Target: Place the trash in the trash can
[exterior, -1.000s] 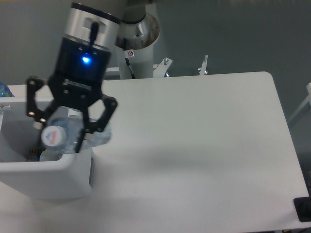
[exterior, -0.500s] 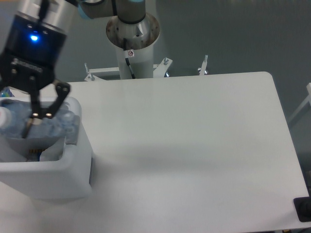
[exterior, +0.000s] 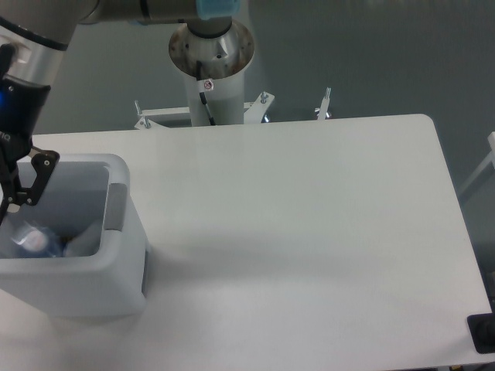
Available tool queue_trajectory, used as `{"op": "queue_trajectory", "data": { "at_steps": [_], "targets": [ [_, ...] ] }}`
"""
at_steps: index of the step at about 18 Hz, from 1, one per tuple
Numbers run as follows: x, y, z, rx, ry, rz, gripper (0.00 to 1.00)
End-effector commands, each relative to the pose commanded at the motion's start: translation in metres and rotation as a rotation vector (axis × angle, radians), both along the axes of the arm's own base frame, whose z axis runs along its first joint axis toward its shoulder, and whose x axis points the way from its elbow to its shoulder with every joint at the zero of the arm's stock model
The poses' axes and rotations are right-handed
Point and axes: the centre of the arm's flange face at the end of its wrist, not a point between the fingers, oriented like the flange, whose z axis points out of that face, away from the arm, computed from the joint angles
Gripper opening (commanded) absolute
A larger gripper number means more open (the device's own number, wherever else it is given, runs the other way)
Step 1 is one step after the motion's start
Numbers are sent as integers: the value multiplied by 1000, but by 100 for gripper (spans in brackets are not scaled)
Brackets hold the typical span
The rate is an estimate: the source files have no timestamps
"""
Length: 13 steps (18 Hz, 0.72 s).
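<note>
Table (exterior: 309, 232): white top, broad and flat; the trash can stands at its left end.
Arm (exterior: 31, 46): reaches in from the upper left, mostly cut off by the left edge of the view.
Trash can (exterior: 116, 286): large white bin with a grey panel on its inner right wall, open at the top.
Gripper (exterior: 11, 193): hangs over the bin's left side; only one black finger shows, nothing visible in it, but it is spread open.
Bottle (exterior: 35, 239): clear plastic, blurred, lying low inside the bin, apart from the finger.
Paper wad: not visible anywhere; possibly inside the bin, hidden.
Step in hand: the drop of the bottle into the bin looks finished.
Next move: likely lifting straight up clear of the rim, without catching the bin wall.
</note>
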Motion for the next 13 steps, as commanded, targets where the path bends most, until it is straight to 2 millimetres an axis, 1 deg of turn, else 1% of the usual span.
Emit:
{"op": "queue_trajectory", "data": {
  "at_steps": [1,3,4,6,7,8,10,12,13],
  "targets": [
    [-2,1,0,7,21,-15,100],
    [-15,-2,2,27,58,-17,100],
    [-32,-6,1,28,77,-6,100],
    [-54,-4,-9,22,135,-16,100],
    [-69,-7,-12,14,177,-12,100],
    [-86,-14,-13,4,215,5,100],
    [-102,-20,-10,-14,289,27,100],
    [-131,-34,-10,-55,379,72,100],
    [-141,-38,-11,-77,430,70,100]
  ]
}}
